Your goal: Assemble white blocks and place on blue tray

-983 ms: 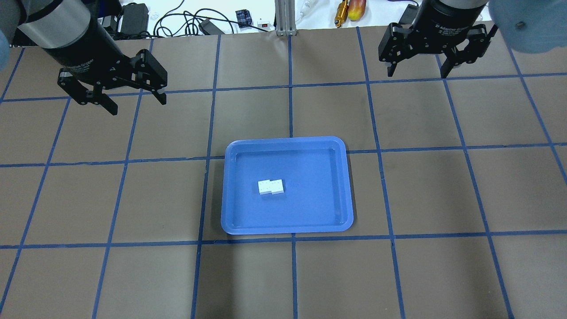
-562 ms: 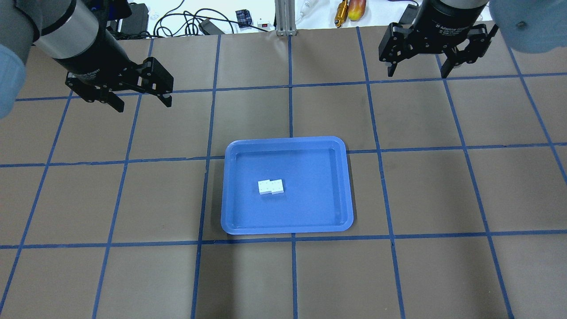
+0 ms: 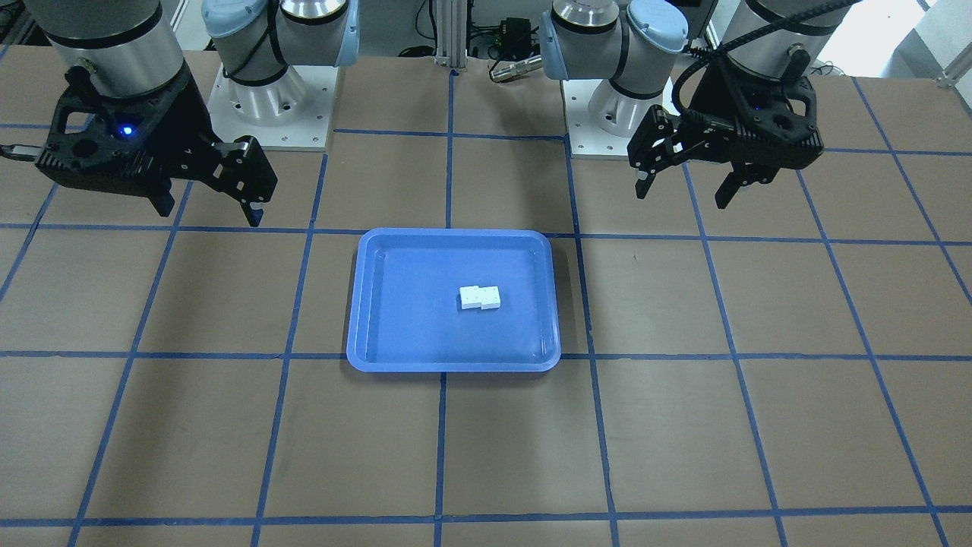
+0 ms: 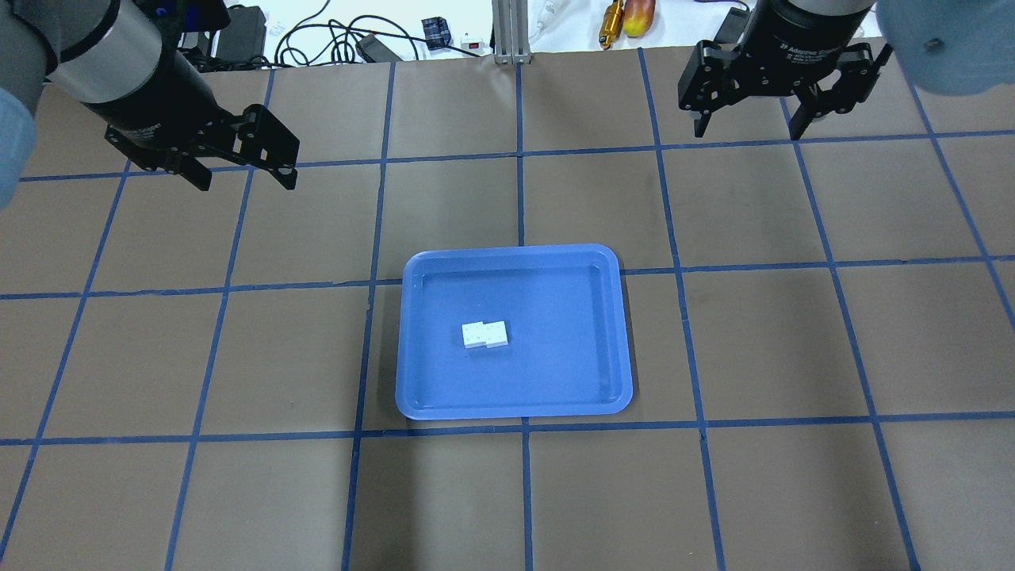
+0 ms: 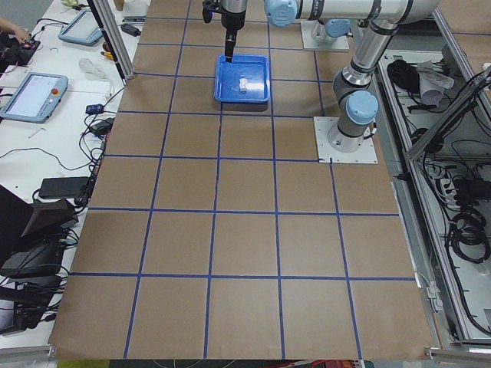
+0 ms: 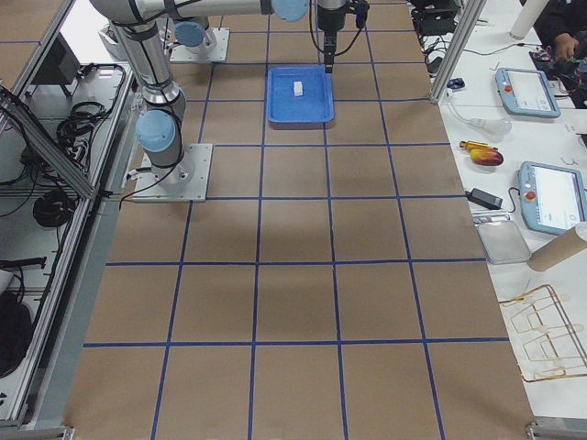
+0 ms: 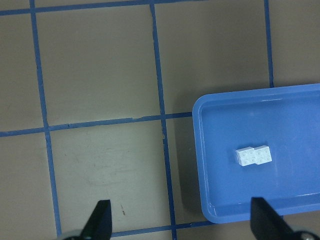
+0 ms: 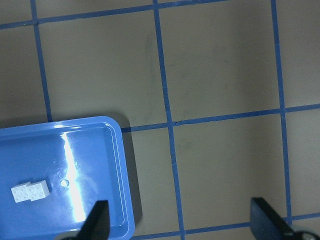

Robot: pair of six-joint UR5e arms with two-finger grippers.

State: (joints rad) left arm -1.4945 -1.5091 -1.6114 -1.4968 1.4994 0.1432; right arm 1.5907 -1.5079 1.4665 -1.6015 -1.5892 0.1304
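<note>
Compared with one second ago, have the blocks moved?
No. In the overhead view the blocks lie at the same spot in the tray, left of its centre, and the tray has not shifted against the tape lines.

The desk [image 4: 238,357] is a flat brown top, marked into squares by blue tape [image 4: 277,434]. One tray [image 4: 515,411] lies flat on it, well clear of every edge, its long sides parallel to the robot-side edge. The tray covers a tape crossing, and its robot-side rim sits just beside another tape line. Near the robot-side edge a white base plate [image 3: 315,131] and a second plate [image 3: 577,140] are fixed to the top, well apart. The tray lies out in front of the gap between them.
</note>
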